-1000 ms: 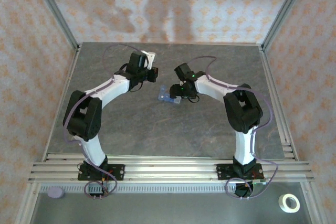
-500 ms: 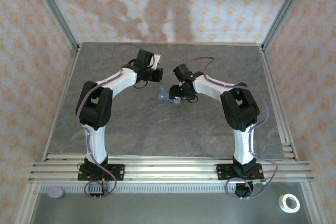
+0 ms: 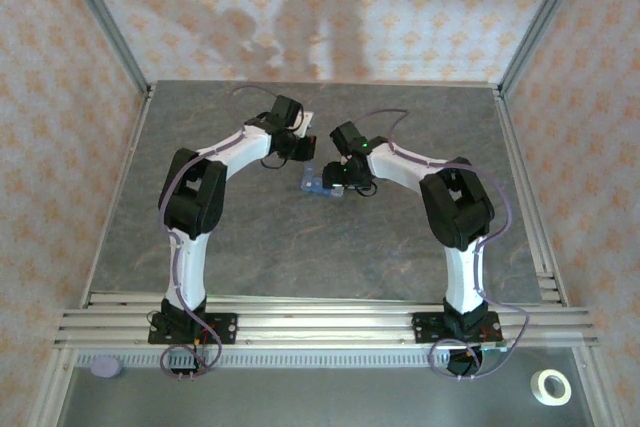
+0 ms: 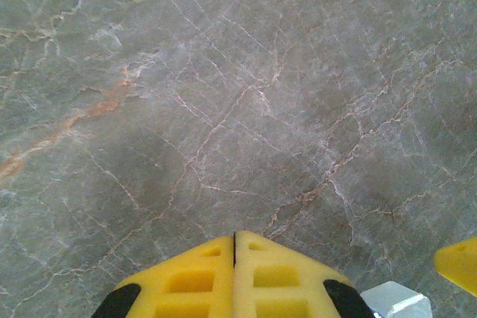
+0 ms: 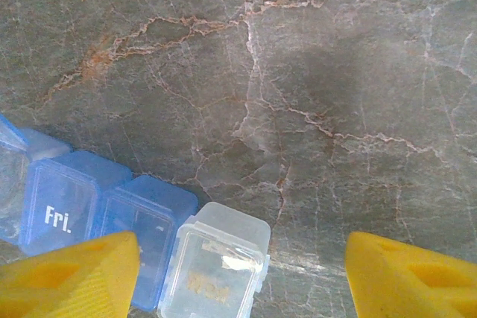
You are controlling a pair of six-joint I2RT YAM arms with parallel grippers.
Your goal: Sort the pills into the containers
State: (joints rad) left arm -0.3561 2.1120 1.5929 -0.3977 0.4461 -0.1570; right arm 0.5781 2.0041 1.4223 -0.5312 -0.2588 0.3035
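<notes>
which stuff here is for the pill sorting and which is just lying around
For the job: translucent blue plastic pill-organiser strip; right gripper, open near it.
Lying about: white tape roll; flat purple disc.

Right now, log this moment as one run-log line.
left gripper: shut, fingers meeting, over bare table | right gripper: open, above pill organiser | organiser: on table, Fri. compartment visible

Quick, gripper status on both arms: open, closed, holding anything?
Left gripper: closed, fingers pressed together, nothing visible between them.
Right gripper: open, holding nothing, over the end of the blue pill organiser.
</notes>
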